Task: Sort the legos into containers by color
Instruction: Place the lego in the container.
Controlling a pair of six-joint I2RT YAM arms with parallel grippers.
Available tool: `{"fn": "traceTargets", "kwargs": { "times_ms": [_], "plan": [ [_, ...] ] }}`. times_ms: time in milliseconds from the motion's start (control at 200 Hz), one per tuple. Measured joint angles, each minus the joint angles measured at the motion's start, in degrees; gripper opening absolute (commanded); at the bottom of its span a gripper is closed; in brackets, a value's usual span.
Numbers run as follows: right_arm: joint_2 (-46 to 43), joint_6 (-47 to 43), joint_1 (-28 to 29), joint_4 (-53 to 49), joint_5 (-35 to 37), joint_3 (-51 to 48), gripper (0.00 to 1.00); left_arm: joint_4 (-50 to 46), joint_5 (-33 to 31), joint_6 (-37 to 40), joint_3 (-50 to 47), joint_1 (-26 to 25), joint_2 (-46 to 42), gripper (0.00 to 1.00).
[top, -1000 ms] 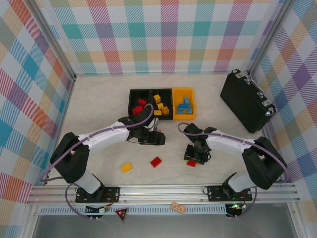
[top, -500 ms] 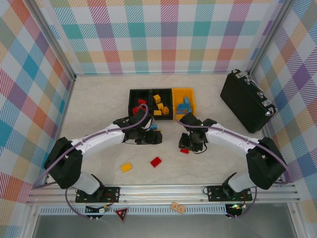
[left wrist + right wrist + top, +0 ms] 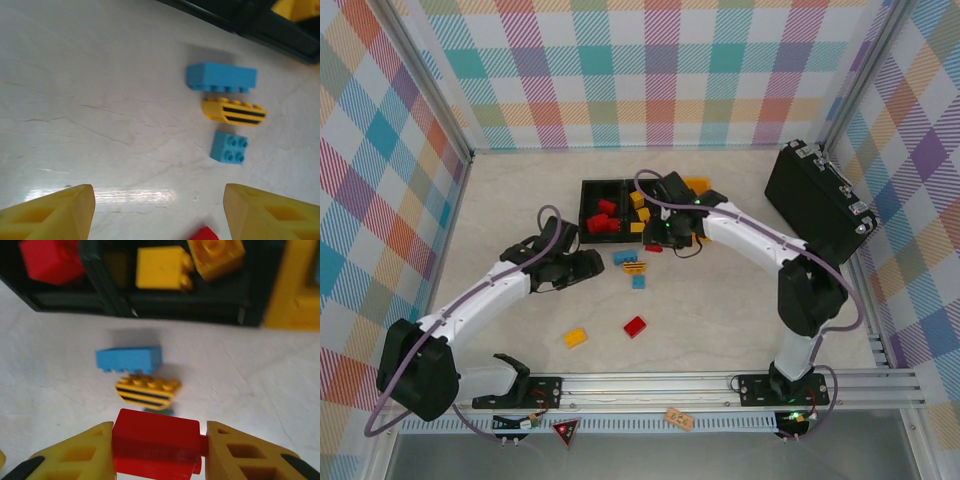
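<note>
My right gripper (image 3: 657, 240) is shut on a red lego (image 3: 157, 445) and hangs just in front of the row of containers, by the middle black bin (image 3: 646, 190). The left black bin (image 3: 588, 205) holds red legos (image 3: 602, 215), the middle one yellow legos (image 3: 162, 267), and the arm partly hides the yellow-orange bin (image 3: 696, 185). On the table lie a blue lego (image 3: 222, 77), a black-striped yellow lego (image 3: 234, 110) and a small blue lego (image 3: 229, 147). My left gripper (image 3: 594, 266) stands open to their left, its fingers (image 3: 50, 215) holding nothing.
A loose red lego (image 3: 635, 325) and a yellow lego (image 3: 575, 337) lie nearer the front. A large black case (image 3: 817, 205) stands at the right. A pale-orange tag (image 3: 679, 418) sits on the front rail. Checked walls close in the table.
My right gripper has carried the red lego from the front right up to the bins. My left gripper has drawn back to the left, away from the blue and striped legos.
</note>
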Motion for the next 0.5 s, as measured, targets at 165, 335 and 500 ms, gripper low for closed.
{"fn": "traceTargets", "kwargs": {
  "times_ms": [165,335,500],
  "plan": [
    [7.17,-1.92,0.00,-0.48,-1.55,10.21,0.36,-1.25,-0.59,-0.52,-0.20,2.69,-1.99,0.68],
    [15.13,-3.34,0.00,-1.99,-2.71,21.44,0.36,-1.44,-0.57,-0.72,-0.42,4.52,-2.49,0.68],
    [22.67,-4.37,0.00,-4.74,-3.45,32.30,0.36,-1.40,-0.57,-1.36,-0.70,4.57,-2.62,0.68]
  ]
}}
